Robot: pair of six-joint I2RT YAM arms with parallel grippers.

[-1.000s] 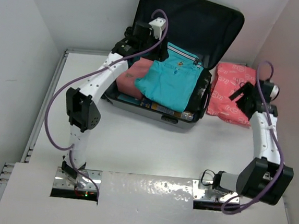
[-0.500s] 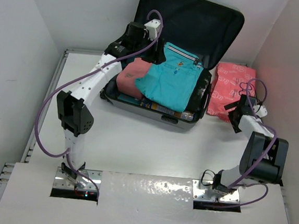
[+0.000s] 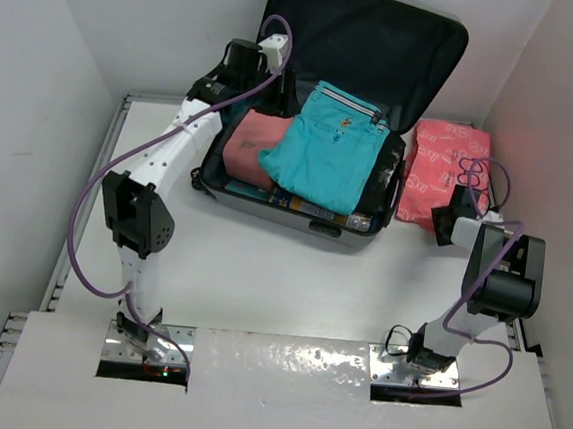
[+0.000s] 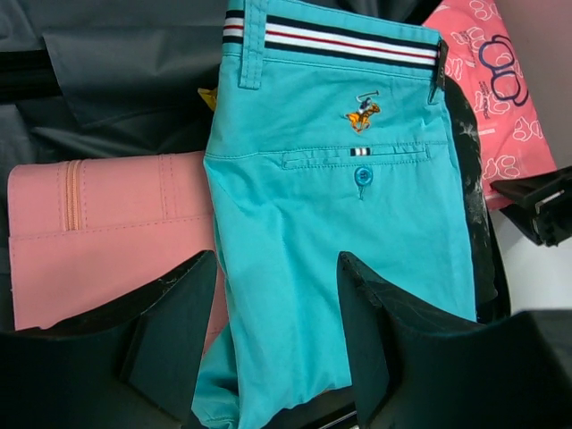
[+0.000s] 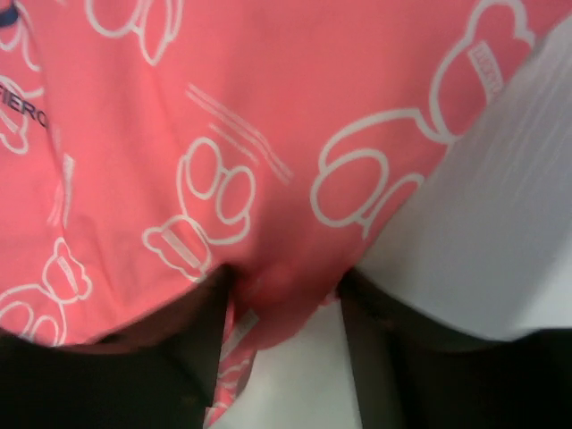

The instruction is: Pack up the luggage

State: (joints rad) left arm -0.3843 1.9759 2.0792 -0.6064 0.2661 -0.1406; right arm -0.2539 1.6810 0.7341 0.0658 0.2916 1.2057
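Observation:
The luggage (image 3: 302, 214) lies open at the back of the table, its dark lid (image 3: 381, 52) propped against the wall. Folded teal shorts (image 3: 327, 158) (image 4: 357, 223) rest inside on top, beside a pink boxy pouch (image 3: 250, 151) (image 4: 107, 232). My left gripper (image 3: 278, 85) (image 4: 277, 259) hovers open above the shorts with nothing between its fingers. A pink printed garment (image 3: 441, 168) (image 5: 223, 116) lies on the table to the right of the case. At that garment's near edge my right gripper (image 3: 455, 211) (image 5: 284, 281) sits low, with a bunched corner of the cloth between its fingers.
White walls close in on the left, back and right of the white table (image 3: 261, 273). The right arm is folded tight near the right wall. A purple cable loops along each arm.
My right arm has folded back and dropped to the pink garment's near edge, and its jaws have narrowed onto the cloth. The left gripper has drifted left over the case.

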